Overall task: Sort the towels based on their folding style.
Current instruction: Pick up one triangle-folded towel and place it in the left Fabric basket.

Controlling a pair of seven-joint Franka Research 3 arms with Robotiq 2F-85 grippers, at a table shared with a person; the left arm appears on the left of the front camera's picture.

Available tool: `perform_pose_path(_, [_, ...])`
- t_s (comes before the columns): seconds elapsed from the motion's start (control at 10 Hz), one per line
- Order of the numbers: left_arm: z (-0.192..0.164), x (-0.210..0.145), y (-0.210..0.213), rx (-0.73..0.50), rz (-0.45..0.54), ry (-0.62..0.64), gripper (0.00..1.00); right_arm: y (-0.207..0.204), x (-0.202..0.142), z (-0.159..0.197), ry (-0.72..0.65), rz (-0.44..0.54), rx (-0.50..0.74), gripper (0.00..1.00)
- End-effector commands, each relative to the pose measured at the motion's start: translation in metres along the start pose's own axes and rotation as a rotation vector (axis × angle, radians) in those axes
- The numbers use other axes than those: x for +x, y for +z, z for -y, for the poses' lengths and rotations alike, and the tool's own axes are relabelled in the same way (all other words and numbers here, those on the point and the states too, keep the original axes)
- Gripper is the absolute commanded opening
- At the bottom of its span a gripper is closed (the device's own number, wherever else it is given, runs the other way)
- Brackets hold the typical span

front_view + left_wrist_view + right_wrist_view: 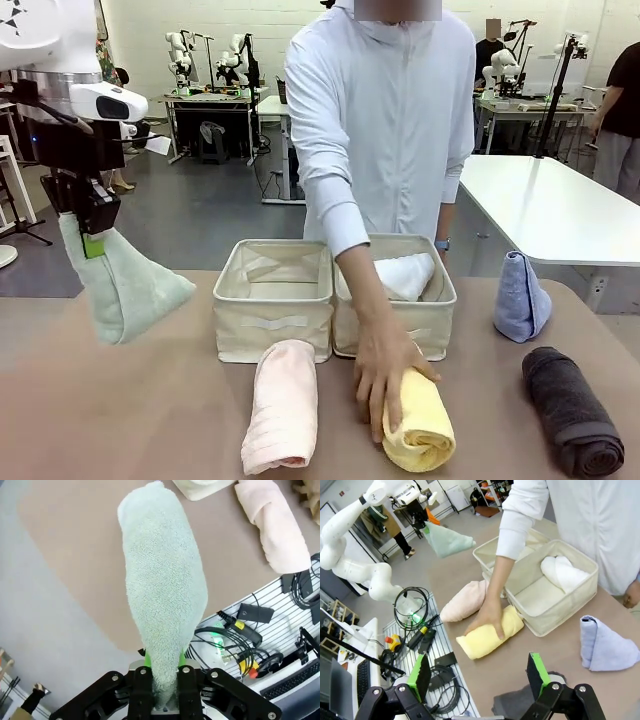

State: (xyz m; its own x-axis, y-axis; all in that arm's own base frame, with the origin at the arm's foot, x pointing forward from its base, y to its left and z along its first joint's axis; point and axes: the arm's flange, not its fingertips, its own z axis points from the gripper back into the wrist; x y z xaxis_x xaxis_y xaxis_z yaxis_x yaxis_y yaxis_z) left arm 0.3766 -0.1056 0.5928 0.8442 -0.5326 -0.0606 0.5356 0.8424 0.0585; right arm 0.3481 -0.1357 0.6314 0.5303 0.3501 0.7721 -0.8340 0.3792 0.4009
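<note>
Above the table (120,420), beside the left bin (272,322), the green towel (125,285) hangs clamped in the left gripper (93,243). It is best carried high over that bin's rim, apart from the rolled white towel (405,275) in the right bin (430,335), then released. The right gripper (480,669) stands wide apart.

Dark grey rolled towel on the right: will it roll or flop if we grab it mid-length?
Probably rolls if nudged sideways: the dark grey towel lies as a cylinder on its side. Likely sags or loosens when pinched: the green towel droops limp from the left hand.
</note>
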Motion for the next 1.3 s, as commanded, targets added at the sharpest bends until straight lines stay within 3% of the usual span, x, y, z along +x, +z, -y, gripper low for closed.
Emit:
perform_pose_path(0.0, [-0.015,-0.013,-0.009,-0.048,0.027,0.041,0.00,0.001,0.002,0.001,0.015,0.024,0.018,1.00])
perform_pose_path(0.1, [-0.018,-0.027,-0.013,-0.066,0.016,0.067,0.00,0.001,0.002,0.001,0.015,0.024,0.018,1.00])
perform_pose_path(0.2, [-0.008,-0.003,-0.006,-0.021,-0.003,0.016,0.00,0.001,0.002,0.001,0.015,0.024,0.018,1.00])
perform_pose_path(0.7, [-0.008,-0.003,-0.006,-0.021,-0.003,0.016,0.00,0.001,0.002,0.001,0.015,0.024,0.018,1.00])
perform_pose_path(0.8, [-0.005,-0.006,-0.010,-0.027,-0.010,0.014,0.15,0.001,0.002,0.001,0.015,0.024,0.018,1.00])
perform_pose_path(1.0, [0.002,-0.047,0.067,0.088,0.172,0.061,0.15,0.001,0.002,0.001,0.015,0.024,0.018,1.00])
perform_pose_path(1.2, [0.021,-0.087,0.121,0.103,0.292,0.067,0.15,0.001,0.002,0.001,0.015,0.024,0.018,1.00])
